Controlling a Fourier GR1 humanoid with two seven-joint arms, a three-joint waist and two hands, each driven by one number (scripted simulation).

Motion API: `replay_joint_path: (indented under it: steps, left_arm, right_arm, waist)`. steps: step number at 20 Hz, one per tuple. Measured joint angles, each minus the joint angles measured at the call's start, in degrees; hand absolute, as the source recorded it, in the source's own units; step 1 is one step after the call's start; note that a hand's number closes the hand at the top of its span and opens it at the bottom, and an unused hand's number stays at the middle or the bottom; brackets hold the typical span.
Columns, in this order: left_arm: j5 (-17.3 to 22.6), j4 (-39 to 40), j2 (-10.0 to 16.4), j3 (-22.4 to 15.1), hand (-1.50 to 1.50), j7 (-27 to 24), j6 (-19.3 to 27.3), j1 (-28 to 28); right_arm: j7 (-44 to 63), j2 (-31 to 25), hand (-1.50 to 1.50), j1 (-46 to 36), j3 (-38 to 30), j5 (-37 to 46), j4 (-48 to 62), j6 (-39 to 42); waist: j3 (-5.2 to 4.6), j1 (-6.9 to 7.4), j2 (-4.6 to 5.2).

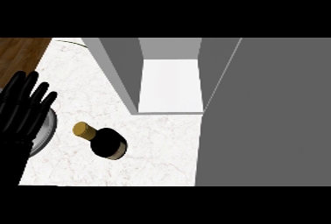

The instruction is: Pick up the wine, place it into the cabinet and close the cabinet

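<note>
Dark wine bottle [107, 144], gold-capped, seemingly upright on the marble surface [161, 146], at 4 o'clock from the resting left hand [20, 116], fingers [29, 94] straight and apart; open cabinet [169, 83] at 1 o'clock; right hand unseen.

Surface [161, 144]: pale stone-look finish with faint veining, matt; dark wood-grain floor [19, 52] at far left. Cabinet [119, 65]: smooth matt grey panels, white inside. Wine [107, 143]: dark smooth bottle, gold-coloured cap; left hand [22, 109]: matt black.
</note>
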Motion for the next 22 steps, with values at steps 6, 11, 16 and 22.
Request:
replay_joint_path:
  steps: [6,11,16,22]
  left_arm:
    - [2.9,6.4,-0.2,1.8,-1.50,-8.7,-5.1,5.4]
    - [5.2,12.1,-0.1,3.9,-1.50,-15.8,-9.5,8.9]
    - [3.3,19.2,-1.6,2.8,-1.50,-20.9,-10.8,8.2]
    - [2.2,28.6,-2.2,4.6,-1.50,-26.7,-11.5,6.5]
  right_arm:
    - [0.0,-0.7,-1.50,0.1,0.3,0.2,-0.2,-0.3]
    - [-0.3,-0.8,-1.50,0.2,0.7,0.3,-0.2,-0.8]
    - [-0.2,-1.1,-1.50,0.1,0.7,0.5,-0.2,-1.1]
    - [0.1,-1.7,-1.50,-0.4,0.3,0.4,-0.4,-1.2]
  waist:
    - [0.00,-0.24,-0.03]
    - [0.01,-0.18,-0.03]
    - [0.04,-0.42,0.01]
    - [0.05,-0.62,0.05]
